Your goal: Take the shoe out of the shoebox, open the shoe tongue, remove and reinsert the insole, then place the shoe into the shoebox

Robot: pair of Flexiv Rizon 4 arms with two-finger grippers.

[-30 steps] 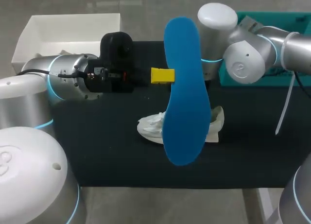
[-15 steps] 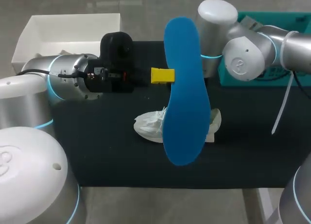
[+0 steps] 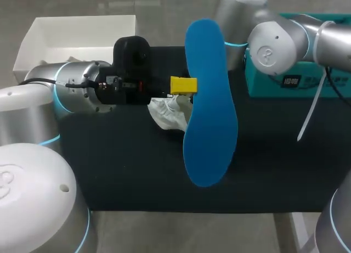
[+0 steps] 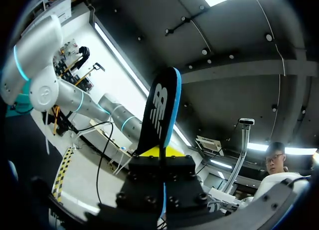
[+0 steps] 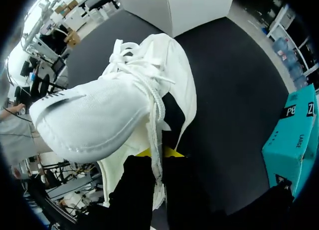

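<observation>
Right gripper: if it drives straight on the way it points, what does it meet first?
The right gripper is shut on the shoe, which leads. Beyond it lies the black table, with the white shoebox farther on; probably the table first, though the shoe hides the direct line.

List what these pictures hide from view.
Right wrist view: the white shoe covers part of the right gripper.
Head view: the blue insole hides that gripper and most of the shoe.
Left wrist view: the left gripper has its own black body across its grip on the insole.
Head view: the left arm covers the shoebox near edge.
</observation>
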